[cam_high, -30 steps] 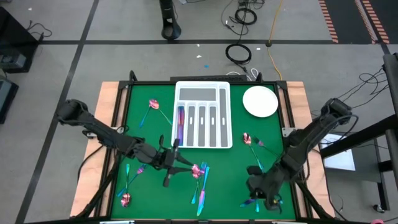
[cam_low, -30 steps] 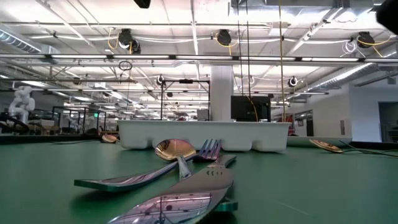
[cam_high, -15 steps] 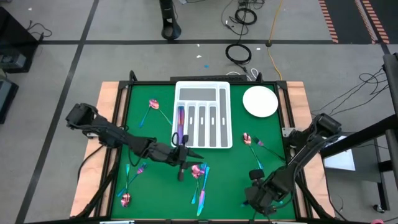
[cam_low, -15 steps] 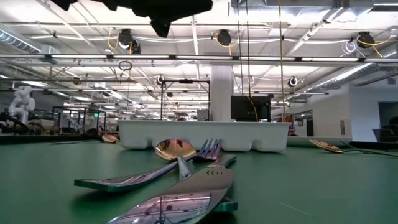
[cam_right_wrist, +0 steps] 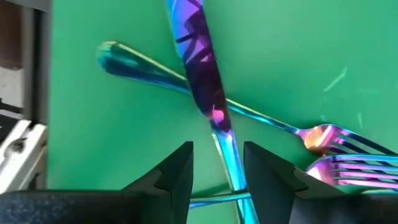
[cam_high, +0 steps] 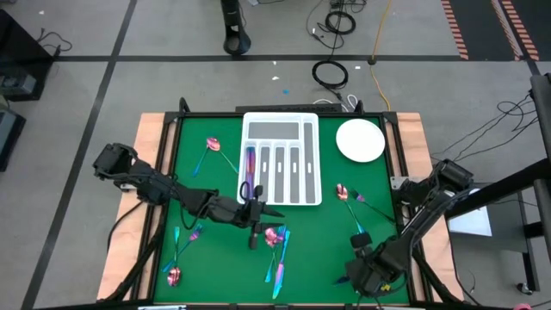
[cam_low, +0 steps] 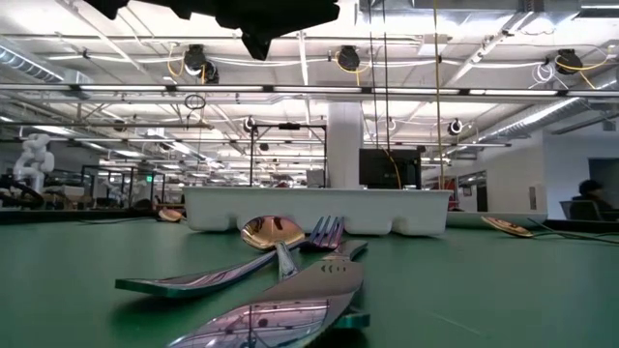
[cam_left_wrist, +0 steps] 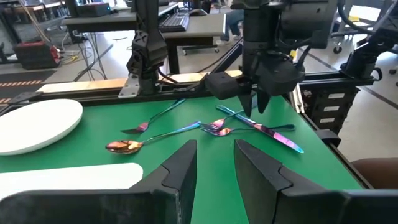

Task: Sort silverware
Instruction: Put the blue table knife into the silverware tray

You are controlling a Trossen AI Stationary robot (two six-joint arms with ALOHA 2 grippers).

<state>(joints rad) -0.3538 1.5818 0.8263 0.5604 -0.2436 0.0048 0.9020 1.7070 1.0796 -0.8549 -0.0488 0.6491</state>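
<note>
Iridescent silverware lies scattered on the green table (cam_high: pixel 215 181). One piece lies in the white tray (cam_high: pixel 281 160), in its leftmost slot (cam_high: pixel 250 168). My right gripper (cam_right_wrist: pixel 217 147) is open near the table's near right corner (cam_high: pixel 366 274) and points down. Its fingers stand on either side of a knife's handle (cam_right_wrist: pixel 231 168); that knife (cam_right_wrist: pixel 202 62) lies across a fork (cam_right_wrist: pixel 155 68). My left gripper (cam_left_wrist: pixel 214 144) is open and holds nothing. It hovers just off the tray's near edge (cam_high: pixel 269 211), above a spoon, fork and knife cluster (cam_high: pixel 277 245).
A round white plate (cam_high: pixel 360 140) sits at the far right. More silverware lies near the left edge (cam_high: pixel 182 245), at the far left (cam_high: pixel 211 149) and right of the tray (cam_high: pixel 349 196). In the low view a spoon (cam_low: pixel 271 232) and a fork (cam_low: pixel 327 232) lie before the tray (cam_low: pixel 319 208).
My left gripper has gone toward the table's right edge and a little toward the tray, stopping at its near edge. My right gripper has gone toward the near edge and down, tipping over until it points at the table.
</note>
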